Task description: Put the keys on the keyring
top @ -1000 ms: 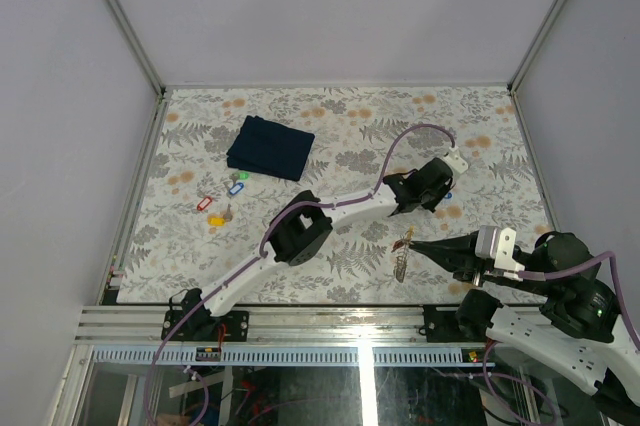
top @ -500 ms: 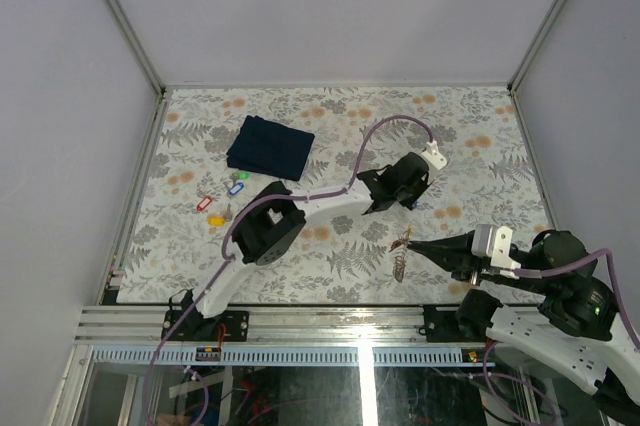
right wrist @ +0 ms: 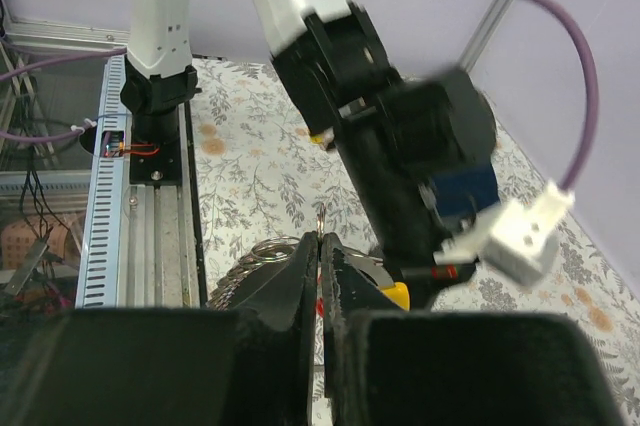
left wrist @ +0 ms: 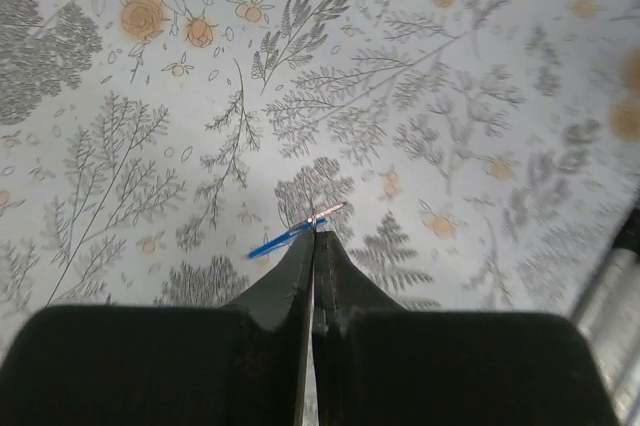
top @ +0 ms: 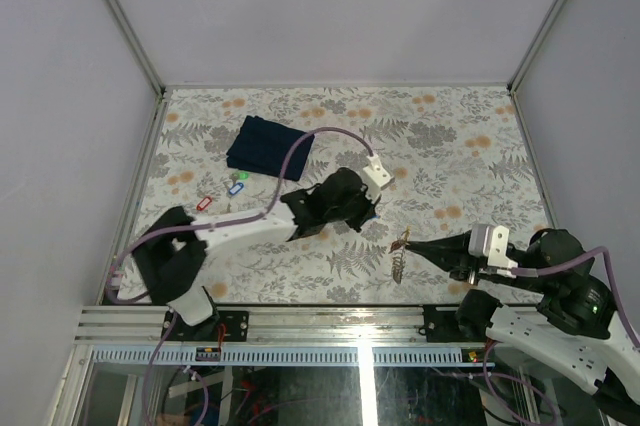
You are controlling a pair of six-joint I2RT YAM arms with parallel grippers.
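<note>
My left gripper (top: 362, 208) (left wrist: 316, 231) hangs above the middle of the table, shut on a key with a blue tag (left wrist: 280, 242); its metal end (left wrist: 328, 211) sticks out to the right of the fingertips. My right gripper (top: 412, 243) (right wrist: 320, 238) is shut on the keyring (top: 400, 259) (right wrist: 322, 214) at the near right. A bundle of small rings (right wrist: 250, 258) and a yellow tag (right wrist: 396, 295) hang from it. A red-tagged key (top: 205, 203) and a blue-tagged key (top: 237, 188) lie on the table at the left.
A dark blue folded cloth (top: 268, 146) lies at the back left. The left forearm (top: 250, 228) stretches low across the table's left half, just in front of the loose keys. A metal rail (top: 300, 324) runs along the near edge.
The left arm has swung to the left and nearer, carrying its gripper from right of centre to the middle, and its jaws stayed shut. The right gripper with the keyring has stayed put.
</note>
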